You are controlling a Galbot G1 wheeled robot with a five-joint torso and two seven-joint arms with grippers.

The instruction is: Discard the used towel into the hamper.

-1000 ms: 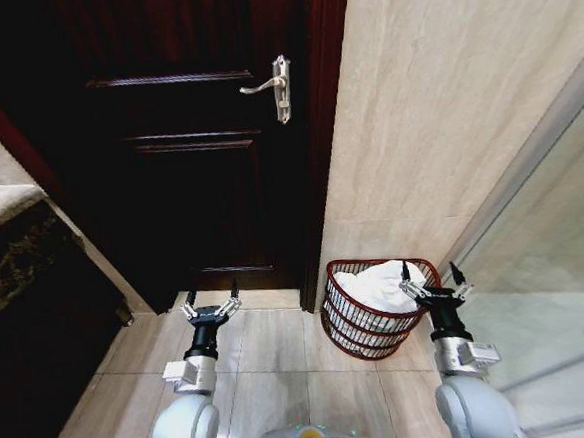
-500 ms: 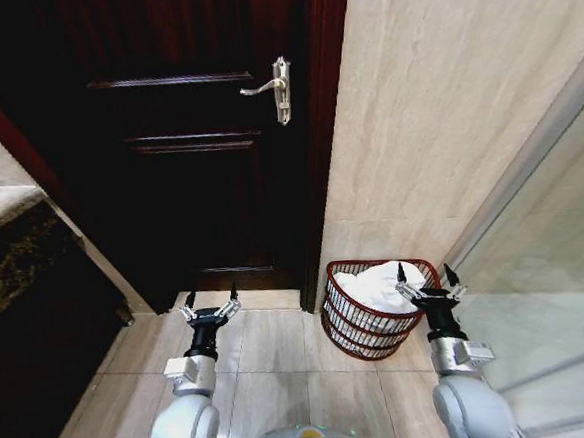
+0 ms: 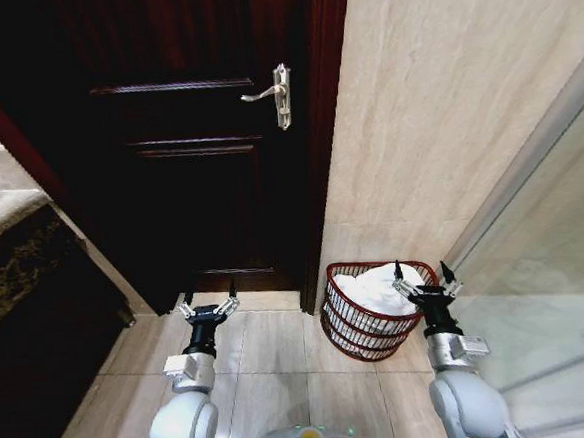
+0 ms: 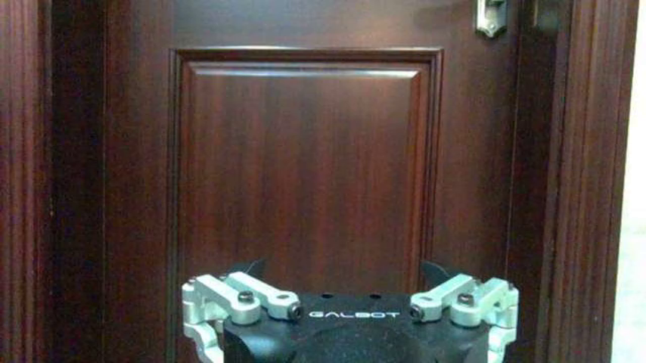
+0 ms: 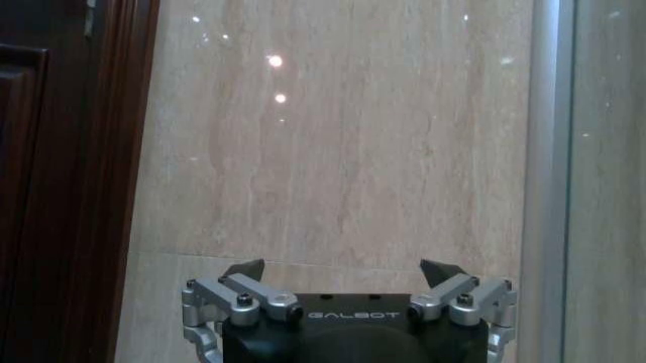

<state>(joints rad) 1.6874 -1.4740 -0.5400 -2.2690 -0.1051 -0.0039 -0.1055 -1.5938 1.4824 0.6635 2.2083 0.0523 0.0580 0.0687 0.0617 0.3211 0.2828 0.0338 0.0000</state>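
1 hamper point(image 3: 371, 314) holds 1 white towel point(image 3: 375, 288), beside the spread right gripper point(image 3: 419, 273); left gripper point(image 3: 208, 297) spread, empty.

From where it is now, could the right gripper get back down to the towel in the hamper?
Probably yes. The right gripper is open and empty beside the hamper's near rim, and the white towel sits heaped in the open top with nothing over it. The left gripper hangs apart, near the door.

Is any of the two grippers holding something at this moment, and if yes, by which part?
Nothing is held. The left gripper and the right gripper are both open and empty; the white towel lies in the hamper.
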